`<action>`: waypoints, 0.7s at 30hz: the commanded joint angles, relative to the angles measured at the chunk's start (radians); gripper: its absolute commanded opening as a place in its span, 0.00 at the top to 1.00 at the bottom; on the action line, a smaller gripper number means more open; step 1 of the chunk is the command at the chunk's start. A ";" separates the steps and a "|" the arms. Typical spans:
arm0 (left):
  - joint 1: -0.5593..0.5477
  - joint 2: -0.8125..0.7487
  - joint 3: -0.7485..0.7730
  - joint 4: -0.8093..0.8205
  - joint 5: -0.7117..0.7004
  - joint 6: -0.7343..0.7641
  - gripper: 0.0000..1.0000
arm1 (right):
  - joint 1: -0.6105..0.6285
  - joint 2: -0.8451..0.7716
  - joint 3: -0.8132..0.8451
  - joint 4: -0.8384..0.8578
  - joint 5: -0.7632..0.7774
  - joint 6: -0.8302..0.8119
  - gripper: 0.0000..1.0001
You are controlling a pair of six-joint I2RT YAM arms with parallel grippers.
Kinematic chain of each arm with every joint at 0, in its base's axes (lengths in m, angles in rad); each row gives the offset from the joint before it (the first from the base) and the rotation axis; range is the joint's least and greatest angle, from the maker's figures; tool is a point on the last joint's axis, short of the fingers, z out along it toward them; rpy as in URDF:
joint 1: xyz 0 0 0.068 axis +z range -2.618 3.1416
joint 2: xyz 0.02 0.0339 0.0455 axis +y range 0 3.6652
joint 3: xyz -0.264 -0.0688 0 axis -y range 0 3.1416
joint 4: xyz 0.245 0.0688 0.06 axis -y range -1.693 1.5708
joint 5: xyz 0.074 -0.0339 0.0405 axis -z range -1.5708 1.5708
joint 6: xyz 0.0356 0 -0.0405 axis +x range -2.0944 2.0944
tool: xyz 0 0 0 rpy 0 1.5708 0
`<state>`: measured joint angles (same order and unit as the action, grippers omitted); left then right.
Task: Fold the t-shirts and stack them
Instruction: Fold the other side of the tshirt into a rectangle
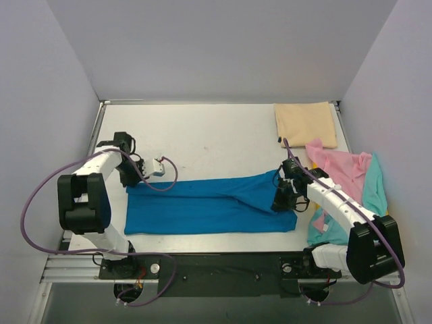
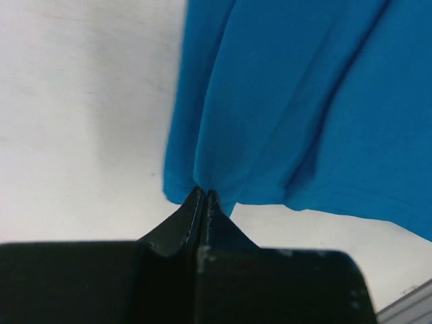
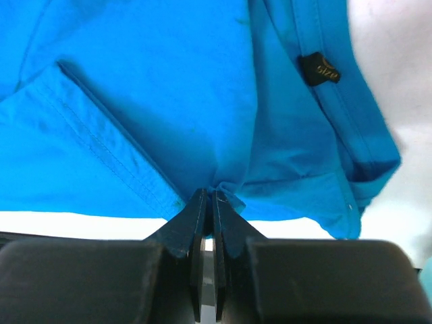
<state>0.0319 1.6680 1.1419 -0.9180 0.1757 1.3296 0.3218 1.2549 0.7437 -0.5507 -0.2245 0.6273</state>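
Observation:
The bright blue t-shirt (image 1: 209, 206) lies as a long folded band across the near part of the table. My left gripper (image 1: 128, 179) is shut on its far left corner; the left wrist view shows the cloth (image 2: 297, 101) pinched at the fingertips (image 2: 204, 192). My right gripper (image 1: 282, 197) is shut on its right end; the right wrist view shows the cloth (image 3: 175, 101) bunched between the tips (image 3: 207, 194). A folded beige t-shirt (image 1: 305, 123) lies at the far right. The pink t-shirt (image 1: 344, 170) and teal t-shirt (image 1: 375, 189) lie crumpled at the right.
The white table (image 1: 202, 135) is walled by grey panels on three sides. Purple cables loop off both arms. A black size tag (image 3: 318, 69) shows on the blue shirt's collar. A metal rail (image 1: 67, 270) runs along the near edge.

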 commanded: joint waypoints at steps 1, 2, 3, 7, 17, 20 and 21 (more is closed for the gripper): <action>0.000 -0.027 -0.062 -0.007 -0.061 0.074 1.00 | 0.010 0.026 -0.075 0.075 -0.090 0.061 1.00; 0.000 -0.024 -0.068 -0.004 -0.076 0.083 1.00 | 0.011 0.044 -0.078 0.074 -0.085 0.061 1.00; 0.000 -0.022 -0.073 -0.002 -0.082 0.089 1.00 | 0.011 0.050 -0.078 0.069 -0.073 0.055 1.00; -0.001 -0.024 -0.080 -0.005 -0.094 0.106 1.00 | 0.011 0.058 -0.079 0.052 -0.052 0.049 1.00; -0.007 0.003 0.108 -0.226 -0.052 0.086 0.33 | 0.025 0.011 -0.116 -0.001 -0.150 0.046 0.72; -0.023 -0.007 0.208 -0.315 0.072 0.057 0.33 | 0.043 -0.025 -0.121 -0.078 -0.212 0.019 0.72; -0.055 -0.008 0.255 -0.352 0.102 0.028 0.33 | 0.048 -0.037 -0.116 -0.093 -0.228 0.003 0.72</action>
<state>0.0269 1.6806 1.2407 -1.0954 0.1150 1.4014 0.3477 1.2819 0.6277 -0.5152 -0.3603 0.6678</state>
